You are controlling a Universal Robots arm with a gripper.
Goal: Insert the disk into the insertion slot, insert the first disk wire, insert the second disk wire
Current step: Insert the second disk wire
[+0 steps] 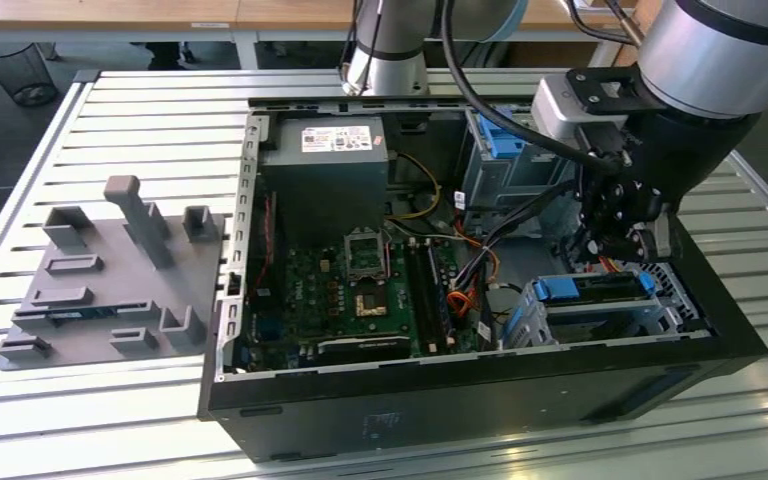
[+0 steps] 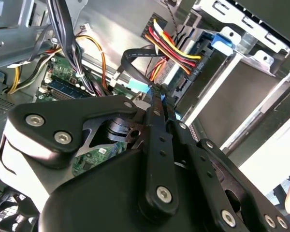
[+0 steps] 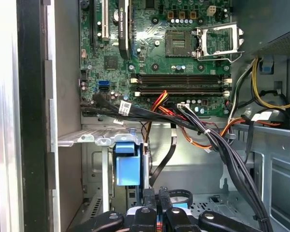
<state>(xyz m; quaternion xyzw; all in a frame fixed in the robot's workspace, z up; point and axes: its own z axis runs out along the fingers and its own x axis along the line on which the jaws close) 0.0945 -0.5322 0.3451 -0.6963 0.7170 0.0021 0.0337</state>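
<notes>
The disk, framed in its blue carrier, lies inside the insertion slot, a low metal cage at the case's near corner on the exterior view's right. My gripper hangs just above its inner end. In the second wrist view a connector with red, yellow and black wires sits against the disk's end, next to the blue carrier tab. My gripper is shut on a black flat wire with a light blue plug, held near that end. In the first wrist view the gripper sits beside the black wire and the carrier tab.
The open computer case lies on a slatted table. Inside it are the motherboard, a power supply and a taller cage with a blue tab. Loose cable bundles cross nearby. A grey fixture plate lies on the exterior view's left.
</notes>
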